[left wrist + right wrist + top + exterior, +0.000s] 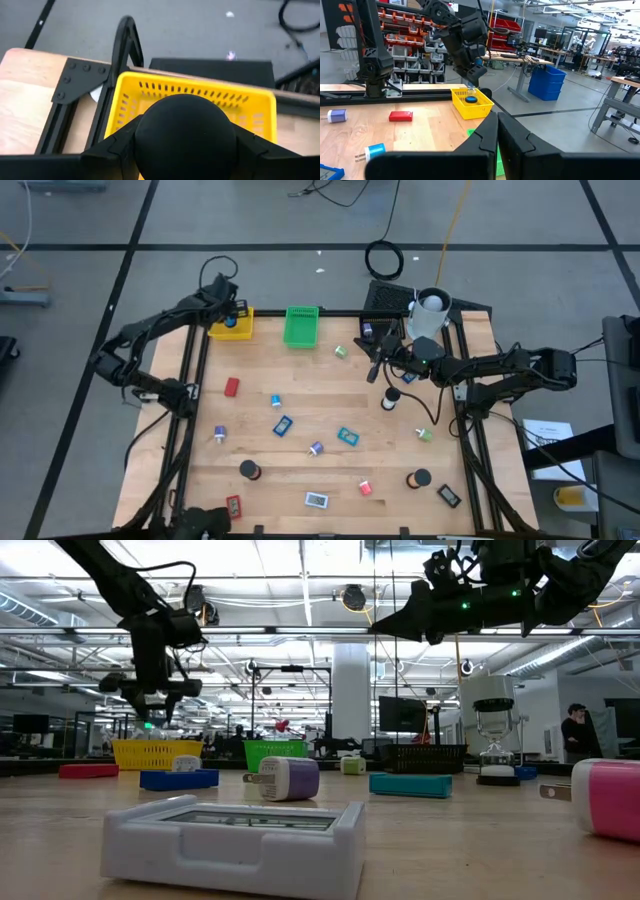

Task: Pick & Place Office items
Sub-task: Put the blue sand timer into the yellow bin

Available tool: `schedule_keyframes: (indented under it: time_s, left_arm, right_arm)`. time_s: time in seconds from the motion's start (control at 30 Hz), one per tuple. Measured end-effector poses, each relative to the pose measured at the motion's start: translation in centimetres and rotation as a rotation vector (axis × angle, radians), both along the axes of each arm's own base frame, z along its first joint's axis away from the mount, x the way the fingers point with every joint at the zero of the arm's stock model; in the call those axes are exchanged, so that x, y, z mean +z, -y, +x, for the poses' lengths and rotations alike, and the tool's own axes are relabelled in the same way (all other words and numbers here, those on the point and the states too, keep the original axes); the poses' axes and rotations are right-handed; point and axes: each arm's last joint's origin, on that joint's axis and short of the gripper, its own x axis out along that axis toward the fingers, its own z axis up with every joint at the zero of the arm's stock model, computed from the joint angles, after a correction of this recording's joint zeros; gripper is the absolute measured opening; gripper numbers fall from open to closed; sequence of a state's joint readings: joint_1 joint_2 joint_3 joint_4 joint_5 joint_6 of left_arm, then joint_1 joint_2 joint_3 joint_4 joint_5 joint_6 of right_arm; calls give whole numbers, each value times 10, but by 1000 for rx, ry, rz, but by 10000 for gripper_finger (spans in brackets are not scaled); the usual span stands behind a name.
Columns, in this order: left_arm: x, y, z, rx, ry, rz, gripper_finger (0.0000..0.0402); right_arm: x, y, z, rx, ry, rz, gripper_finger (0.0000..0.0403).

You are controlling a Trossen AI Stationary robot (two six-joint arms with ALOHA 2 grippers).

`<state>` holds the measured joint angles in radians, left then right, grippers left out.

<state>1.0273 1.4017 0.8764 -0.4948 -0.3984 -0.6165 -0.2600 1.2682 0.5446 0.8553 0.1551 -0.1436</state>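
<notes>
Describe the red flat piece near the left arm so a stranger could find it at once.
Start at the yellow tray on the table's far left corner, under the left pincer. Come toward the near edge to the red flat piece lying alone on bare wood. It is a plain red block, and the other red items lie by the near edge.

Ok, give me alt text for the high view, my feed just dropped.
Seen from above, the left end effector hangs over the yellow tray at the wooden table's far left corner, beside a green tray. The right end effector is shut near the black tray; small office items lie scattered across the table.
</notes>
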Motion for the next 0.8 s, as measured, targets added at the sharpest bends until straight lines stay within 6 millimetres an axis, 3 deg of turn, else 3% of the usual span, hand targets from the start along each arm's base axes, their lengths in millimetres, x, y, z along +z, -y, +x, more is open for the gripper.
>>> schedule_keyframes:
  time_s: [0.23, 0.67, 0.8]
  left_arm:
    - [-1, 0, 2, 60, 3, 30, 204]
    - [-30, -7, 9, 95, -62, -42, 204]
    - [-29, -8, 9, 80, -89, -26, 232]
  right_arm:
    - [0, 0, 0, 2, 0, 0, 4]
    - [0, 0, 0, 3, -1, 1, 4]
    - [0, 0, 0, 3, -1, 1, 4]
